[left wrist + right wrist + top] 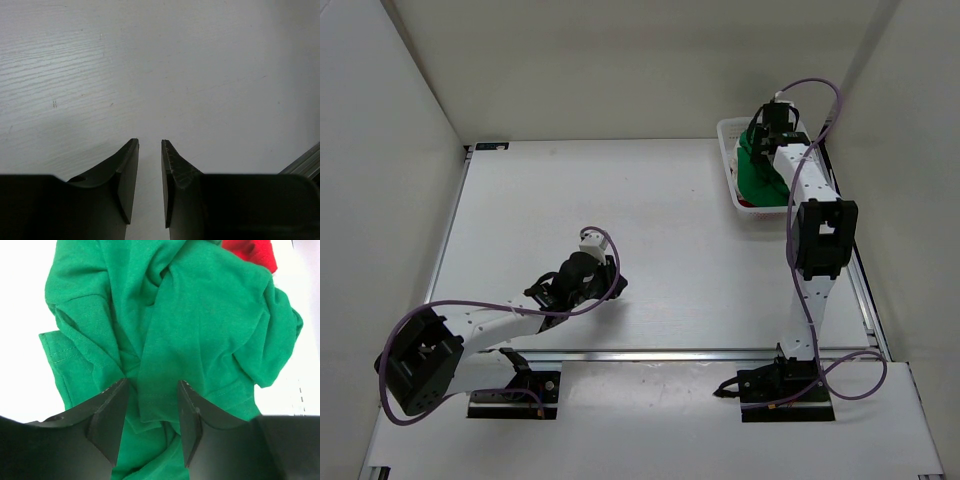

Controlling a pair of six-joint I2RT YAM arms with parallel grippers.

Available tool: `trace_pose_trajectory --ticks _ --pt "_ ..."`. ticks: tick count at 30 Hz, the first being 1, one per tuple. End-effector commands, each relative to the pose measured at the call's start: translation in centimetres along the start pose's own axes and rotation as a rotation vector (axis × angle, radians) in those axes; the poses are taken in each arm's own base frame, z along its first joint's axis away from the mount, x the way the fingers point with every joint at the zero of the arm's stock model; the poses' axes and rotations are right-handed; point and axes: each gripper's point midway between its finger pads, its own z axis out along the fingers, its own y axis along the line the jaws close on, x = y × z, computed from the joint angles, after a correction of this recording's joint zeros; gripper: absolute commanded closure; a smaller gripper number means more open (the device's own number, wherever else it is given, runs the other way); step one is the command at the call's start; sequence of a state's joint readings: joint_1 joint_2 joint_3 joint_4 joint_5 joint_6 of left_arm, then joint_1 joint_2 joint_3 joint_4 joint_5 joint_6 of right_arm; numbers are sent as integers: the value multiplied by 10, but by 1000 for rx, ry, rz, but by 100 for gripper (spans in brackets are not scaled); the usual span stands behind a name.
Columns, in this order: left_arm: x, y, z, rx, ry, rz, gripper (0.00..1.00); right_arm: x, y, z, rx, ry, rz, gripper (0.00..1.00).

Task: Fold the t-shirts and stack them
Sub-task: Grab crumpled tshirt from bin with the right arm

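Observation:
The bright green t-shirt lies crumpled in the white mesh basket at the back right. My right gripper hangs over it, open. In the right wrist view the gripper has its jaws either side of a hemmed fold of the green t-shirt. A bit of the red t-shirt shows under the green one. I cannot make out the white t-shirt. My left gripper sits low over the bare table, near the middle. Its jaws stand a narrow gap apart and hold nothing.
White walls close in the table on the left, back and right. A metal rail runs along the table's front edge and shows at the lower right of the left wrist view. The right arm's link stretches toward the basket.

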State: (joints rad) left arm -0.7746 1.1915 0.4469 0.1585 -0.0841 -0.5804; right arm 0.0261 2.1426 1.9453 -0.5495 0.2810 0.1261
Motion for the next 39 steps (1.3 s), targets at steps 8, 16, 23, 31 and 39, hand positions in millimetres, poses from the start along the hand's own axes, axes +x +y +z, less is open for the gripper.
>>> trace_pose_trajectory --ticks 8,16,23,31,39 --pt "-6 -9 -1 41 -20 -17 65 -10 -10 -6 44 -19 15 77" --pt "-6 -9 -2 40 -21 -14 64 -10 -21 -5 62 -14 32 82" --pt "-10 -12 -2 46 -24 -29 64 -49 -24 -45 33 -107 112 100" --pt "-40 -16 -10 45 -77 -52 63 -145 -6 -221 -216 -464 188 100" --pt "-87 7 -34 3 -188 -121 62 -181 101 -481 -820 -868 19 100"
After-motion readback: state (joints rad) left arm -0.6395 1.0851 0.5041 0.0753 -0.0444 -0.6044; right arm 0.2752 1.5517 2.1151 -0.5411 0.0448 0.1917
